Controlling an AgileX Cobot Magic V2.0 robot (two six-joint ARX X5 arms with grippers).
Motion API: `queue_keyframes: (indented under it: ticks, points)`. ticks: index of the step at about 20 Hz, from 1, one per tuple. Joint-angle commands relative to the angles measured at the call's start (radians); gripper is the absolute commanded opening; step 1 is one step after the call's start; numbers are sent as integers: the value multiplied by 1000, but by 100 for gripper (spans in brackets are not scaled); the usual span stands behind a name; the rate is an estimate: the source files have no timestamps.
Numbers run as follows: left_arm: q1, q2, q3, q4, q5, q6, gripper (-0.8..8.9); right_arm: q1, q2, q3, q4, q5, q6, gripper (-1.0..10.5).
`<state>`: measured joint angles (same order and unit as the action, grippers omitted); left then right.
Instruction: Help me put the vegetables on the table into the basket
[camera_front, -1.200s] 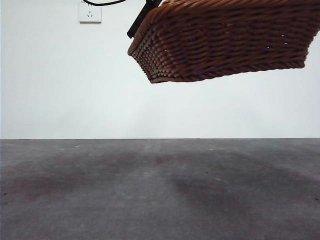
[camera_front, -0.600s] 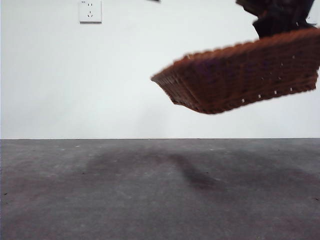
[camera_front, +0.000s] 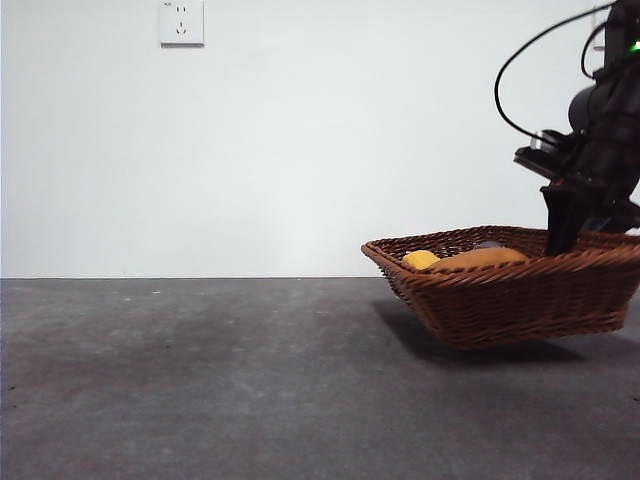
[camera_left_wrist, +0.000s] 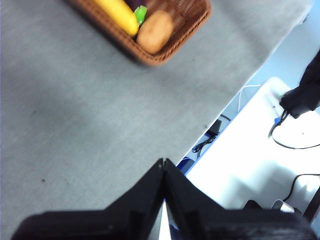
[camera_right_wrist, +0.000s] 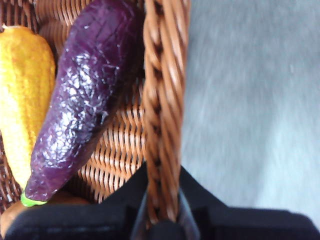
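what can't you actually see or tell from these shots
- Front view: the eggplant is almost wholly hidden behind the basket wall; only the tops of the corn and potato show.
- Front view: whether the basket's base touches the table is unclear.
- Left wrist view: the basket is cut off by the picture's edge.
- Right wrist view: the rim hides the tips of the right gripper that clamps it.

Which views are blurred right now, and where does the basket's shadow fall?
Front view: sharp; the basket throws a dark shadow on the table beneath it. Left wrist view: basket soft and smeared, left gripper crisper. Right wrist view: eggplant glossy with glare, corn cob and table softly blurred; right gripper clamps the rim.
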<state>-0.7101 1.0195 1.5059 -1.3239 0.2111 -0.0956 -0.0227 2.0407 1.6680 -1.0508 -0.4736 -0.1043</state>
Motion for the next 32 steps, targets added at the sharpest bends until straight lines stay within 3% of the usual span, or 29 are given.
queue_keyframes:
  ticks: [1,13,14,16,17,21,26,31,32]
  points:
    - [-3,-42,-7,5,-2,-16,-5,-6,32,-4,45,-36,4,-8]
    - [-4,-95,-7,5,-2,-54,-5,-11,90,-4,95,-24,0,10]
    - [-4,-97,-7,5,-2,-54,-5,-11,90,-4,92,-23,9,96]
    - [-4,-103,-7,5,-2,-53,-5,-11,90,-4,97,-16,32,375]
    - [-4,-105,-7,5,-2,-50,-5,-11,90,-4,98,-16,33,421]
    - [-4,-105,-7,5,-3,-23,-5,-11,58,5,34,12,60,419]
    - [-4,-122,-7,5,-2,-10,-5,-11,-196,5,-63,167,59,417]
    - [-4,-137,-7,5,-3,0,-5,-11,-583,5,-163,179,73,398]
    - [-4,-137,-7,5,-3,3,-5,-11,-659,5,-187,179,81,334]
